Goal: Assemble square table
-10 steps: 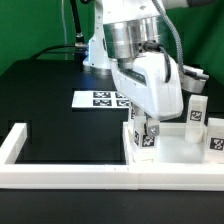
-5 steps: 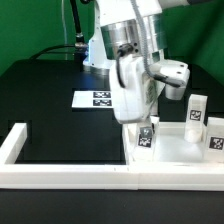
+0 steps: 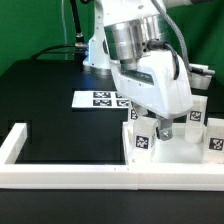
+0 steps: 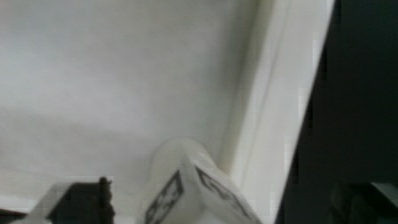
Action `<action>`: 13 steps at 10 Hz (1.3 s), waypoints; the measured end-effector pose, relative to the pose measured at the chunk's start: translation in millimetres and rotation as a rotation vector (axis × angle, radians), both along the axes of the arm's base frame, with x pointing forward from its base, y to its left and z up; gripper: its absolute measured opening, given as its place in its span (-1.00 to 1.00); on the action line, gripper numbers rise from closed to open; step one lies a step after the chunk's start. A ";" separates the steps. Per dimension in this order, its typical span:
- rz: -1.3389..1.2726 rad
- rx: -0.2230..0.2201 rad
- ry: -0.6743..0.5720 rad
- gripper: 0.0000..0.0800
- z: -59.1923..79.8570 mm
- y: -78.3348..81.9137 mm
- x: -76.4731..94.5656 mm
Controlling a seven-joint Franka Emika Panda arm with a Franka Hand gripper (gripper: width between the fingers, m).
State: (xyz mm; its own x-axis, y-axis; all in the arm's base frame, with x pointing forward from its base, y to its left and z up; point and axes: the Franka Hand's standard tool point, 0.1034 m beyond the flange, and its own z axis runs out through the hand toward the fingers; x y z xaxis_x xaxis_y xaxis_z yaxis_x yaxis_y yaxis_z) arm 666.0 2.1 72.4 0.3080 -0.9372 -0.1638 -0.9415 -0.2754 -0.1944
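Between your fingers (image 3: 153, 127) a leg (image 3: 143, 138) stood on the top (image 3: 180, 152); the wrist had turned back, grip unclear.

One square top (image 3: 170, 150); four tagged leg blocks on it (image 3: 143, 140) (image 3: 194, 116) (image 3: 214, 140); one marker board (image 3: 100, 99) behind it.

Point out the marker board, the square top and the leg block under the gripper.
marker board (image 3: 100, 98), exterior view, on its printed tags.
square top (image 3: 185, 150), exterior view, on its bare white surface.
leg block (image 3: 144, 141), exterior view, on its tagged face; also (image 4: 199, 188), wrist view, on its rounded end.
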 end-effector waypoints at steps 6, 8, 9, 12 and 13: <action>0.584 -0.116 -0.054 0.62 6.5 -14.7 9.6; 0.535 -0.108 -0.048 0.30 4.6 -14.0 8.8; 0.533 -0.108 -0.048 0.30 4.6 -14.0 8.8; 0.315 -0.089 0.001 -0.24 2.7 -18.5 6.8; 0.221 -0.078 0.018 -0.24 2.6 -20.2 6.6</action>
State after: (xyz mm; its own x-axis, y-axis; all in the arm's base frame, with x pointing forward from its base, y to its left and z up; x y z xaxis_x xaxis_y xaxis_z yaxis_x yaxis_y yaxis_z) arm 672.6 -18.1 75.1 0.5044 -0.8576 -0.1008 -0.8600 -0.4883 -0.1483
